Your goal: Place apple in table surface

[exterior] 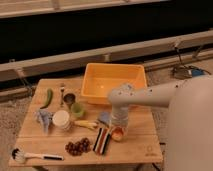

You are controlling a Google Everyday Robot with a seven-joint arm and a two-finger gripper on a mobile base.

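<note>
The apple [118, 133], small and orange-red, sits low on the table surface [142, 145] near the front middle, just right of a striped object. My gripper [119, 125] points straight down onto it from above, and the grey wrist hides the apple's top. Whether the gripper is touching the apple cannot be made out. The pale arm reaches in from the right.
An orange bin [114, 82] stands at the back. Left of the gripper are a green cup [77, 109], a white cup [62, 120], a blue cloth [44, 118] and a yellow fruit [86, 124]. Grapes [77, 146], a striped object [101, 140] and a brush [30, 156] lie along the front.
</note>
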